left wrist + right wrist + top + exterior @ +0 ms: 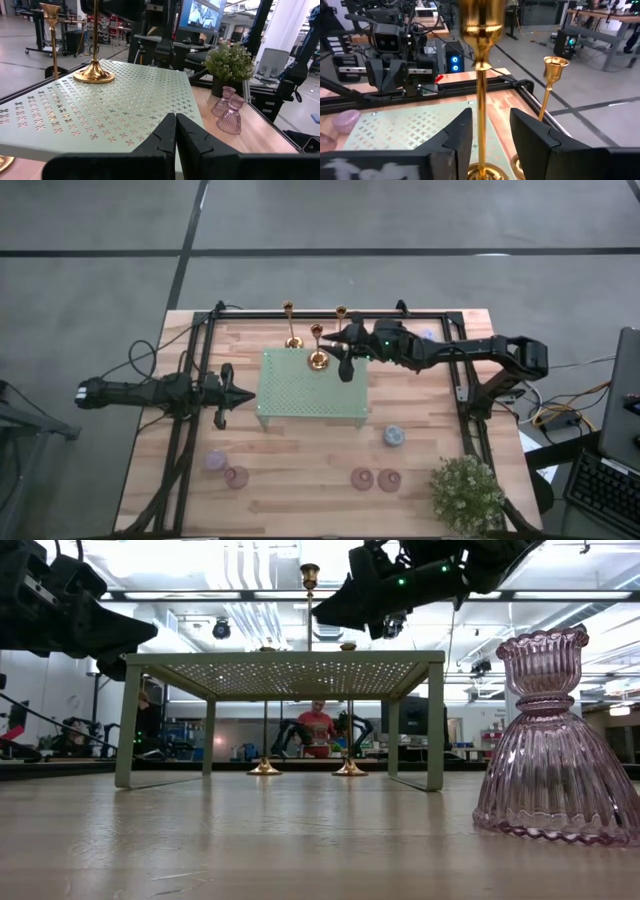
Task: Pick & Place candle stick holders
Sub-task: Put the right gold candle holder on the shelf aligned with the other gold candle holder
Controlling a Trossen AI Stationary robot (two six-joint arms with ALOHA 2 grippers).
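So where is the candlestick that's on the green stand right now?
In the high view the gold candlestick stands upright on the green perforated stand, near the middle of its far edge, between the right gripper's open fingers; the other two candlesticks stand on the table behind it.

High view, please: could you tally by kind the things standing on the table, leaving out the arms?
Gold candle stick holders: 3
Small squat glass holders: 5; a possible sixth near the far edge is too hidden to count
Green perforated stand: 1
Potted plant: 1
Total: 10
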